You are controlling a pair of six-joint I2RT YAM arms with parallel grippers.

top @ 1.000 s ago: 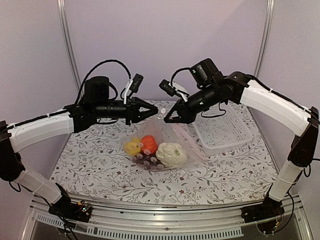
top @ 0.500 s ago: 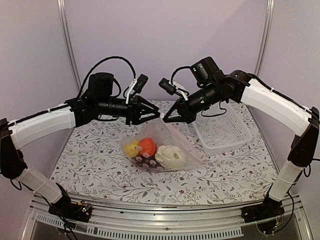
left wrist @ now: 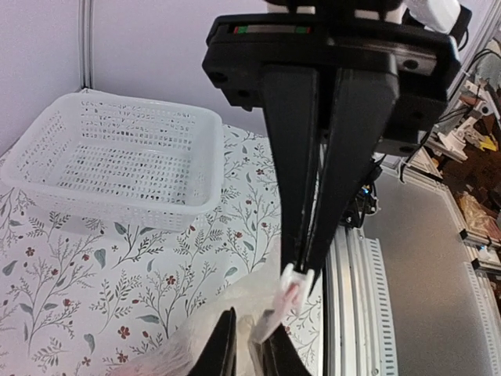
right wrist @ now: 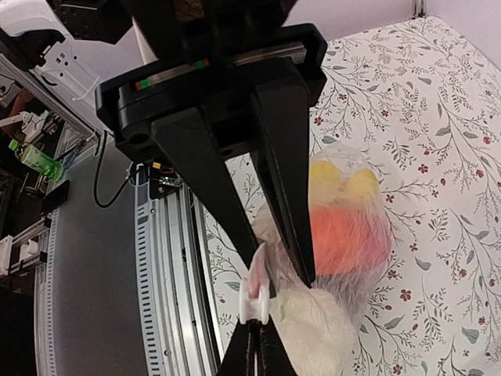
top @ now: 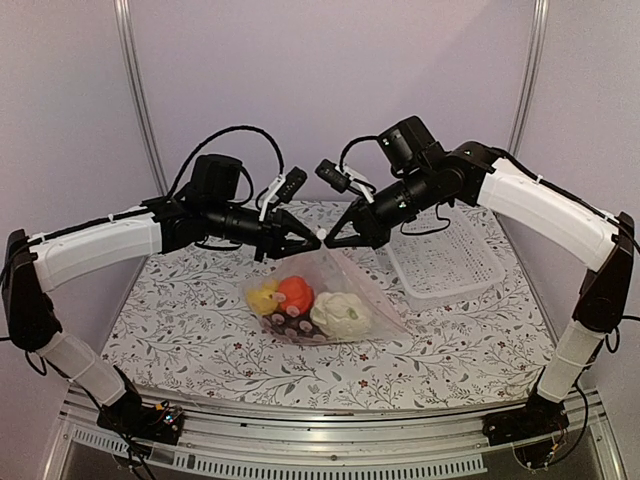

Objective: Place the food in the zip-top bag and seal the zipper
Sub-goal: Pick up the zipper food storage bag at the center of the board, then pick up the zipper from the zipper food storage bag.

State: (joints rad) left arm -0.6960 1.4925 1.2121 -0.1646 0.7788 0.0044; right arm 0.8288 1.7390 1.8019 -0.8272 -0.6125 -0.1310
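The top view shows the food (top: 312, 303) inside the zip-top bag (top: 375, 300), low on the surface (top: 180, 340). The wrist views show more: the left tool (left wrist: 301, 272) is closing on the zipper and the right tool (right wrist: 278, 276) pinches it. Both arms reach inward, tips close together.

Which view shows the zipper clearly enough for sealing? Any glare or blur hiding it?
Left wrist view: zipper fairly sharp at the left gripper tips, bag below blurred and pale. Right wrist view: zipper readable, food hazy behind plastic. Top view: soft even light, little glare, zipper too small to make out.
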